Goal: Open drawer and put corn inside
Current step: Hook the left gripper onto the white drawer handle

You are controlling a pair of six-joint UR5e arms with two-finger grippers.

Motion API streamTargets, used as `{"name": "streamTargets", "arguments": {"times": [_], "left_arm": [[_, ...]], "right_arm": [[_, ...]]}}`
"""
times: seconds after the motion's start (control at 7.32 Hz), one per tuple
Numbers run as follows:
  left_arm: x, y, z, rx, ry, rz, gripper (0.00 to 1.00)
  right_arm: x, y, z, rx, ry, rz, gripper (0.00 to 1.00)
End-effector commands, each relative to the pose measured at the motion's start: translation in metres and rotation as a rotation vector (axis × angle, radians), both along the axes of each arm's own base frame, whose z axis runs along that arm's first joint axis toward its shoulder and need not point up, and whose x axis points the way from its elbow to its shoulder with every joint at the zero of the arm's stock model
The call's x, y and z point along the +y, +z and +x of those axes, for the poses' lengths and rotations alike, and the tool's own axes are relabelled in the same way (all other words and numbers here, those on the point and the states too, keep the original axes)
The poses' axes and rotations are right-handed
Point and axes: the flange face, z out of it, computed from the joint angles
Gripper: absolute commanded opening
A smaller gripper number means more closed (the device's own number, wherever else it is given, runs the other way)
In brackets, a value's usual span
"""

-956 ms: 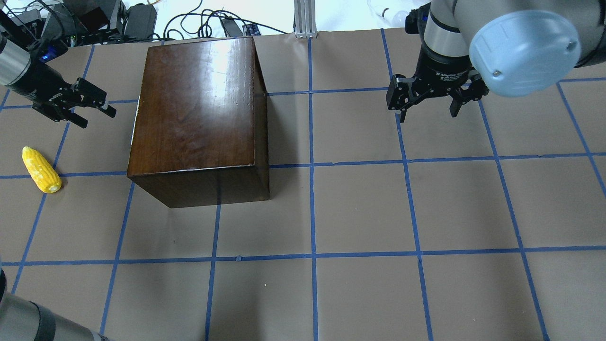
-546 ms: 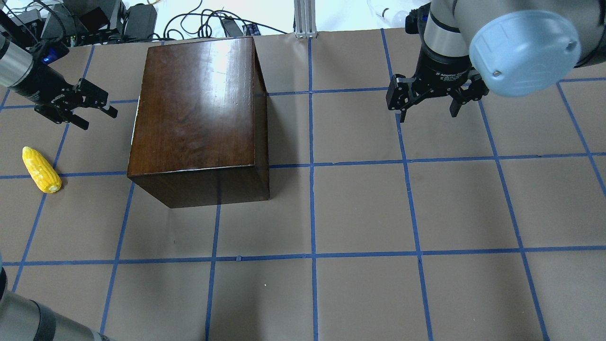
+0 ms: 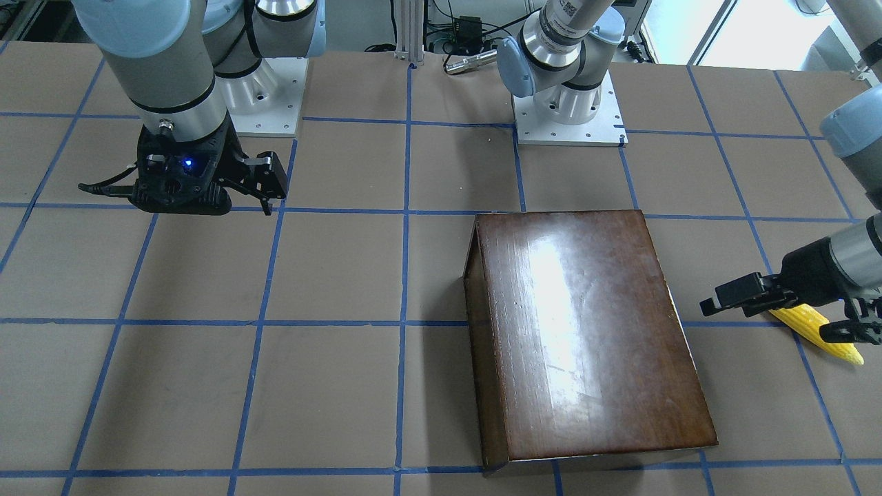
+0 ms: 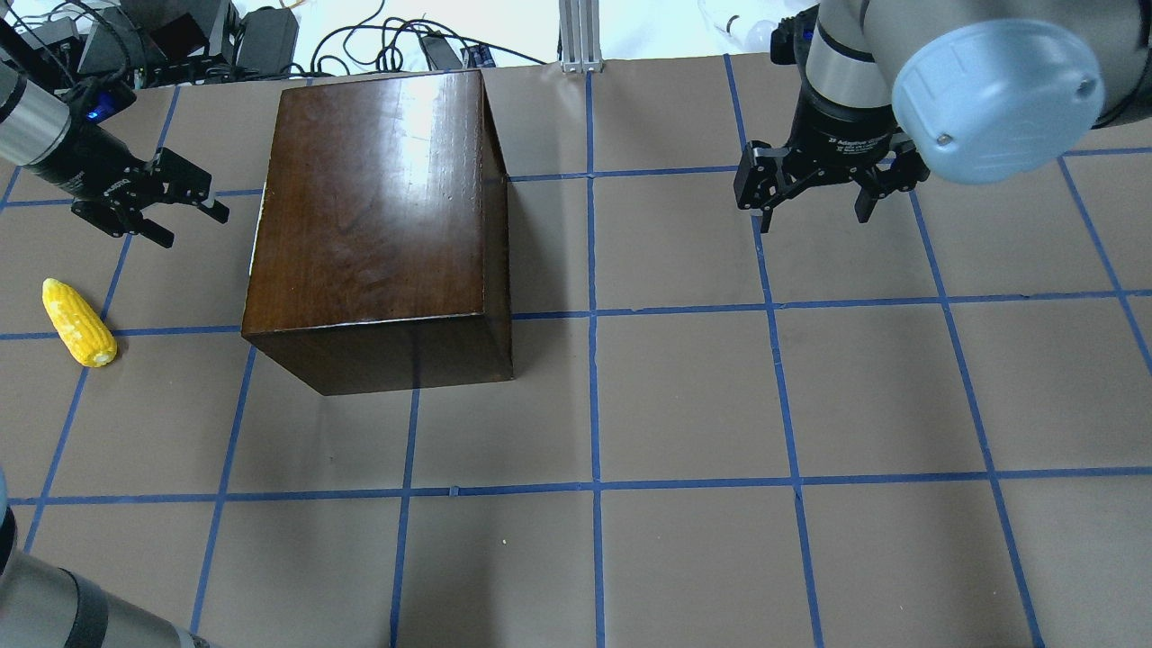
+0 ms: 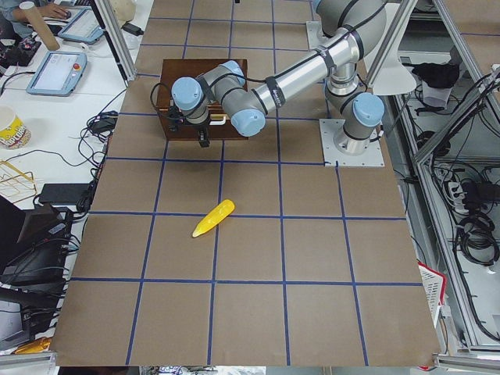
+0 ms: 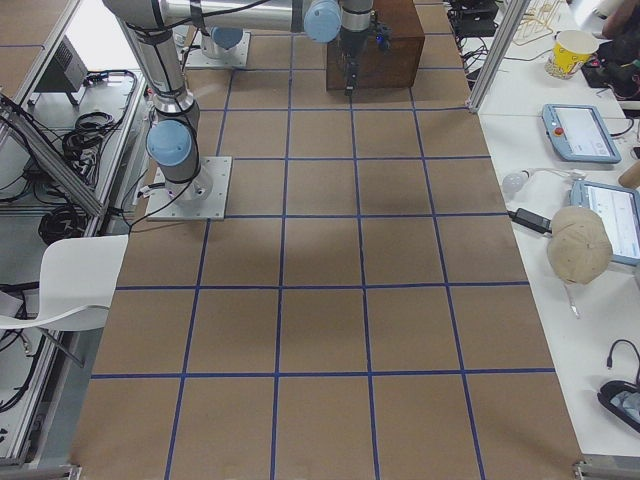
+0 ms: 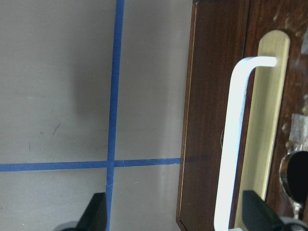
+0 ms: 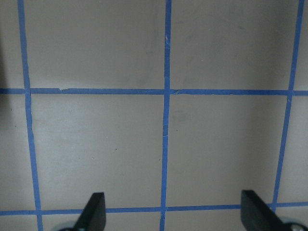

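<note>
In the overhead view we see the corn [image 4: 79,322] lying on the table [image 4: 684,396] at about 8 o'clock from the box [image 4: 378,207], well apart from it. The left gripper [image 4: 193,225] hovers at 9 o'clock of the box, fingers apart and empty, pointing at that side. Its wrist camera shows us the drawer [image 7: 211,120] front, closed, with the pale handle [image 7: 234,144] ahead between the fingertips, untouched. The right gripper [image 4: 814,216] hangs at 3 o'clock, fingers spread over bare table.
</note>
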Motion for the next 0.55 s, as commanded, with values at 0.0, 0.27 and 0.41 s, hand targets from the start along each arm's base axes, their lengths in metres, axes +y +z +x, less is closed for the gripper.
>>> {"name": "streamTargets", "arguments": {"times": [0.0, 0.27, 0.41], "left_arm": [[-0.0040, -0.0126, 0.0009, 0.009, -0.012, 0.007, 1.00], [-0.0088, -0.0149, -0.0018, 0.041, -0.067, -0.042, 1.00], [-0.0100, -0.0131, -0.0042, 0.065, -0.059, -0.057, 1.00]], "right_arm": [[-0.0002, 0.0001, 0.0000, 0.000, 0.000, -0.002, 1.00], [-0.0002, 0.0001, 0.0000, 0.000, 0.000, -0.002, 1.00], [0.0000, 0.0000, 0.0000, 0.000, 0.000, 0.000, 1.00]]}}
